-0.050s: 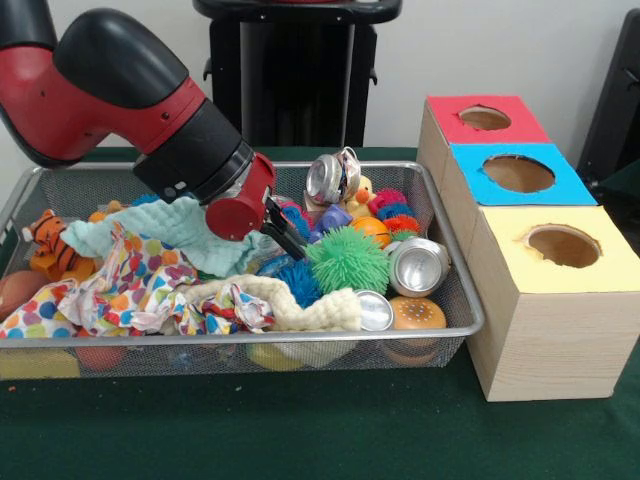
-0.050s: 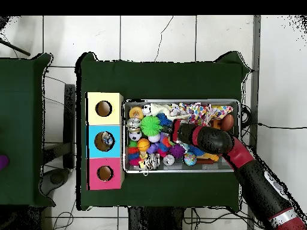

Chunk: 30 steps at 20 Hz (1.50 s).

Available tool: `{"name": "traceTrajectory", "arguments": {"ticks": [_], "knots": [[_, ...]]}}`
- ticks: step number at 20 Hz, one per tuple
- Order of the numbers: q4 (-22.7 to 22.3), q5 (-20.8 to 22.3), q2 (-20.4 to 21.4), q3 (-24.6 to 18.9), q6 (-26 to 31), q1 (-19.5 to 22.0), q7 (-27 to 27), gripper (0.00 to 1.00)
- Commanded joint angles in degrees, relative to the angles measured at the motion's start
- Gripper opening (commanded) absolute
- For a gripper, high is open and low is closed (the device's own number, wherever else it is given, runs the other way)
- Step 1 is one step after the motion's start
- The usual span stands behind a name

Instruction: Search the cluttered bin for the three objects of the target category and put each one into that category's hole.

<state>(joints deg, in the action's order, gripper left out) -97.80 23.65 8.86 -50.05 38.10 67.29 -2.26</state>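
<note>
Gripper low inside the wire bin, among the toys and cloths.

The gripper [image 1: 283, 233] points down into the wire bin [image 1: 455, 262], its tips just beside the green spiky ball [image 1: 347, 259]; I cannot tell if its fingers are apart or together. A mint cloth [image 1: 185, 232] lies directly behind it, and a crushed can [image 1: 416, 266] is beyond the ball. The box with red [image 1: 485, 118], blue [image 1: 518, 173] and yellow [image 1: 563, 245] holes stands right beside the bin, outside it.
</note>
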Motion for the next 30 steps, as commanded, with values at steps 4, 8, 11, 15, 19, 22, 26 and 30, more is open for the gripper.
{"name": "traceTrajectory", "arguments": {"ticks": [4, 8, 11, 15, 19, 22, 26, 30], "knots": [[-1.8, -4.7, 8.8, 5.8, -2.5, -2.3, 21.3, 0.0], [-6.7, -8.1, 16.6, 5.3, -1.4, -3.5, 25.2, 0.0], [-10.2, -10.7, 23.3, 5.5, -1.1, -5.0, 28.1, 0.0], [-13.5, -14.3, 28.7, 5.1, -0.9, -6.2, 30.0, 0.0], [-16.0, -17.2, 32.6, 4.7, -0.1, -6.5, 30.4, 0.0], [-17.7, -19.2, 35.2, 4.1, 0.3, -6.3, 30.4, 0.0], [-19.4, -20.4, 36.9, 4.1, -0.4, -6.1, 29.6, 0.0], [-20.0, -21.1, 37.8, 4.6, -0.5, -6.3, 28.8, 0.0]]}}
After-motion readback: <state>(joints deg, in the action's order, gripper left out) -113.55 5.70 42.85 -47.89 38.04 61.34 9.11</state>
